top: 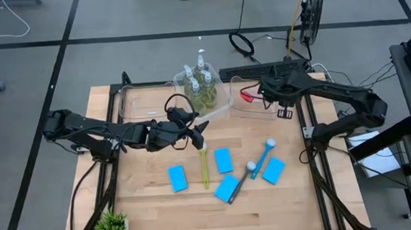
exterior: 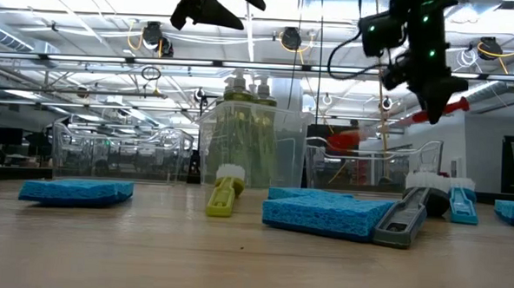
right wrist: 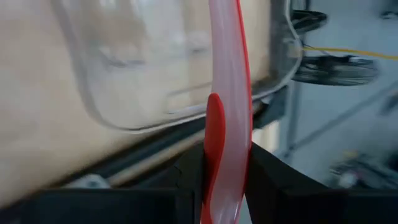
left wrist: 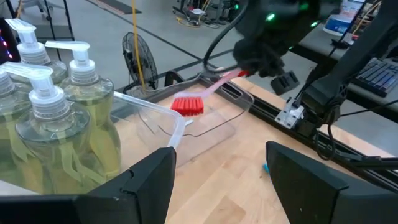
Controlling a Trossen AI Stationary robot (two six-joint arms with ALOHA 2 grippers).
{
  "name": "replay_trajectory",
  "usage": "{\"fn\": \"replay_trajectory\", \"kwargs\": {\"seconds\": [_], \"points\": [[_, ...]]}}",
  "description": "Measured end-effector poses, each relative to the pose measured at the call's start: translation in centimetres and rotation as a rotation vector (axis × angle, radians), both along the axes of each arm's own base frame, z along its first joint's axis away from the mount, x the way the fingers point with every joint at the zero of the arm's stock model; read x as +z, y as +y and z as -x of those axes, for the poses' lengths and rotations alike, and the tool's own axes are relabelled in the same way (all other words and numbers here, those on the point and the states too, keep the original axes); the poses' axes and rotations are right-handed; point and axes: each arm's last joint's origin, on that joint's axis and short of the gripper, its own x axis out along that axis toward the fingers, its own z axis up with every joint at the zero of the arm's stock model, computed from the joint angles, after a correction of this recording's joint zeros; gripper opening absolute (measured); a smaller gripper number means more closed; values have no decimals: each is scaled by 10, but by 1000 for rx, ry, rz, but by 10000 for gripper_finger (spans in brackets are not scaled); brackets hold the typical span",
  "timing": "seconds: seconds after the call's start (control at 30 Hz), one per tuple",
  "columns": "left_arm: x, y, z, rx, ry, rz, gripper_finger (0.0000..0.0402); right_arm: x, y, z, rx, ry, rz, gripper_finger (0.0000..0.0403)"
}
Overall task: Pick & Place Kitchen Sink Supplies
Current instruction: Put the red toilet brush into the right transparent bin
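A red dish brush (left wrist: 198, 98) hangs slanted over the right clear tub (top: 252, 110), with my right gripper (top: 264, 93) shut on its handle. My left gripper (top: 199, 134) hovers open above the table's middle, next to the middle tub (top: 219, 108), which holds several pump bottles (top: 200, 83) of yellow-green liquid. On the table's near half lie a yellow-green brush (top: 205, 166), a blue brush (top: 266, 154), a grey-handled brush (top: 240, 181) and several light-blue sponges (top: 178, 177). My right gripper pinches the red brush's handle (right wrist: 227, 124) between its two fingers, toward the end away from the bristles. The fingers slant down from above. The brush is lifted, tilted, its bristle head (left wrist: 188, 106) lowest, at the right tub's rim; whether it touches the tub I cannot tell.
An empty clear tub (top: 143, 103) stands at the far left. A small green potted plant (top: 112, 227) sits at the near left corner. One sponge (top: 227, 188) lies beside the grey-handled brush's handle. Black rails (top: 313, 144) run along the table's sides.
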Motion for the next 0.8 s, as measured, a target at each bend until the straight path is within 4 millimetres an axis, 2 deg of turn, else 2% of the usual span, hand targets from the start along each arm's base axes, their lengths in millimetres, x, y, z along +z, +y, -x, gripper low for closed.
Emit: {"fn": "replay_trajectory", "kwargs": {"seconds": [0.2, 0.43, 0.8], "points": [[0, -1, 0, -22, 4, 7, 253, -14, -12, -14, 118, 163, 66, 72], [0, -1, 0, -31, 6, 8, 253, -24, -29, -30, 237, 156, 86, 72], [-1, -2, -1, -58, 8, 17, 253, -25, -55, -24, 254, 117, 69, 72]]}}
